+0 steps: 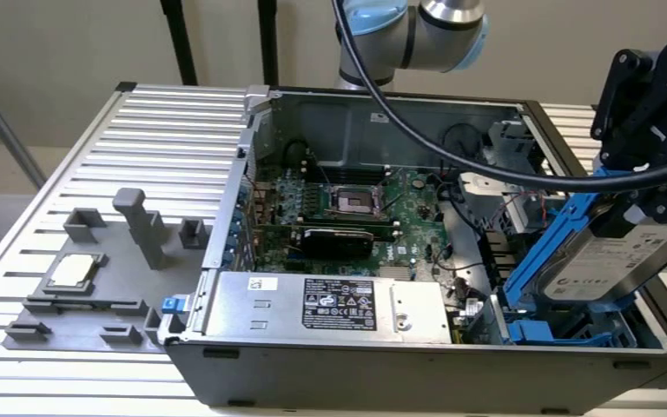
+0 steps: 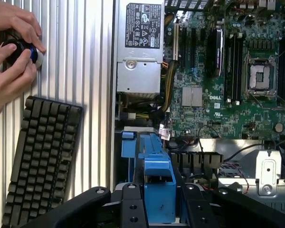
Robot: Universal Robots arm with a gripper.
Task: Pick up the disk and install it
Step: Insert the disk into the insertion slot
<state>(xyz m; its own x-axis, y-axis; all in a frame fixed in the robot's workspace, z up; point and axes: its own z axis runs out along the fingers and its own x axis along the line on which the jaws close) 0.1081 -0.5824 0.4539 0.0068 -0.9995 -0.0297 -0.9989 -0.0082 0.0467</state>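
Exterior view: the counter (image 1: 171,130) carries the open computer case (image 1: 426,382). At that view's right, the disk (image 1: 607,261) hangs tilted over the blue cage (image 1: 554,332), with its lower end near the cage but not seated. The pincer (image 1: 656,201) is clamped on the disk. You are in the install step. Seating it likely calls for aligning the side rails (image 1: 548,248) with the cage guides. Grip contact and the cage slot are hidden or cut off.

Exterior high, oblique; wrist overhead, close; share motherboard (image 2: 213,109), power supply.
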